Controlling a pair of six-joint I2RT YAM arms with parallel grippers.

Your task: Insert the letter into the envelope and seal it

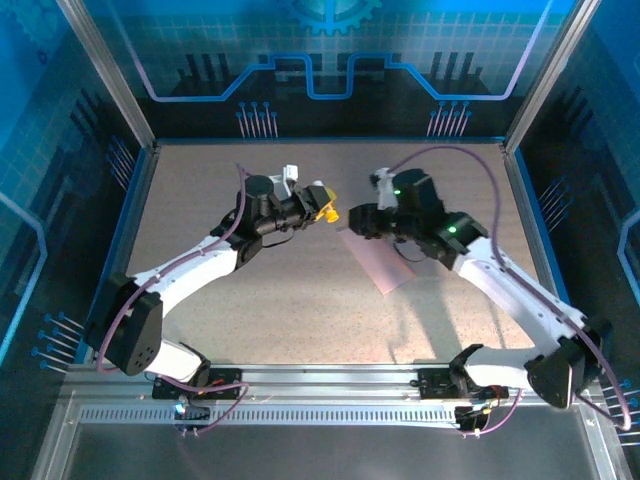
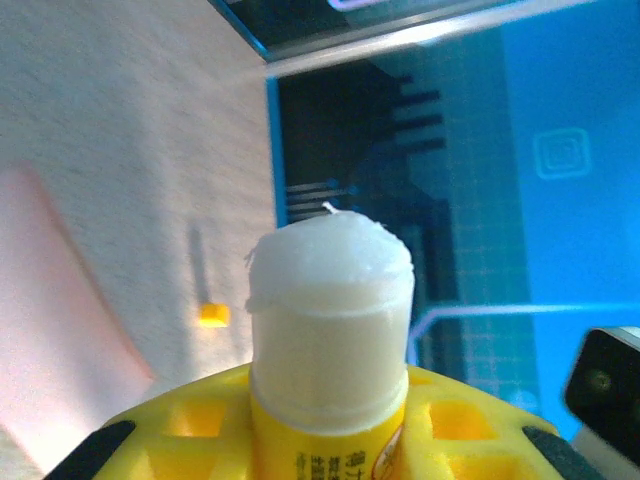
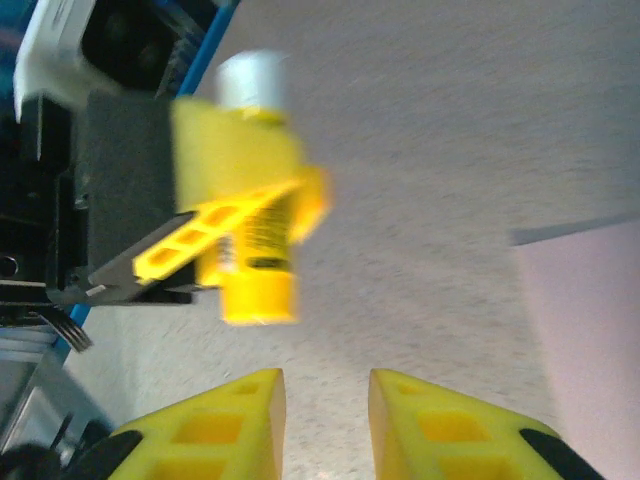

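The bench [image 1: 250,310] is flat and sandy brown with tiny specks. A thin blue strip [image 1: 122,240] runs along its sides. The walls [image 1: 430,50] glow bright blue, with line drawings and a gear [image 1: 330,12]. Silver posts [image 1: 105,70] stand at the corners. A metal rail [image 1: 330,378] lies along the near edge.

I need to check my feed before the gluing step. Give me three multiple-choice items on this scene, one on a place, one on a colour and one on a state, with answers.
1. Where is the envelope?
A) flat on the table
B) held in the air
C) on the back rail

2. What colour is the exposed tip of the glue stick?
A) pink
B) white
C) blue

3. What are the left fingers doing?
A) spread with nothing between them
B) gripping the envelope
C) gripping the glue stick

Answers:
1 A: the top view shows it lying flat.
2 B: the left wrist view shows a white tip.
3 C: the fingers clamp its yellow body.
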